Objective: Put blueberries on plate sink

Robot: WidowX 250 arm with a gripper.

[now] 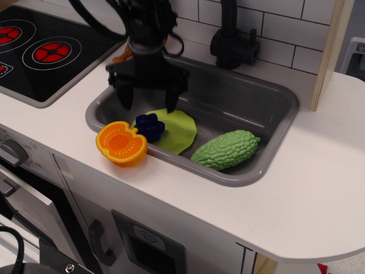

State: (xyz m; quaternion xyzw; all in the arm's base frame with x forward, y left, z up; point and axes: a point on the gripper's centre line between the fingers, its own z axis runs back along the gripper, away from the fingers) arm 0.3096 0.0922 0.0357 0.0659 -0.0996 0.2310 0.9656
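The dark blue blueberries [150, 126] lie on the left part of the light green plate [178, 130], which rests in the grey sink [268, 97]. My black gripper [147, 103] hangs open and empty above the berries, its two fingers spread wide, one at the left [124, 97] and one at the right. It does not touch the berries or the plate.
An orange halved fruit [121, 143] sits on the sink's front left rim, next to the berries. A bumpy green gourd [226, 149] lies in the sink's front right. A black stovetop [40, 51] is at the left and a black faucet [231, 40] behind the sink.
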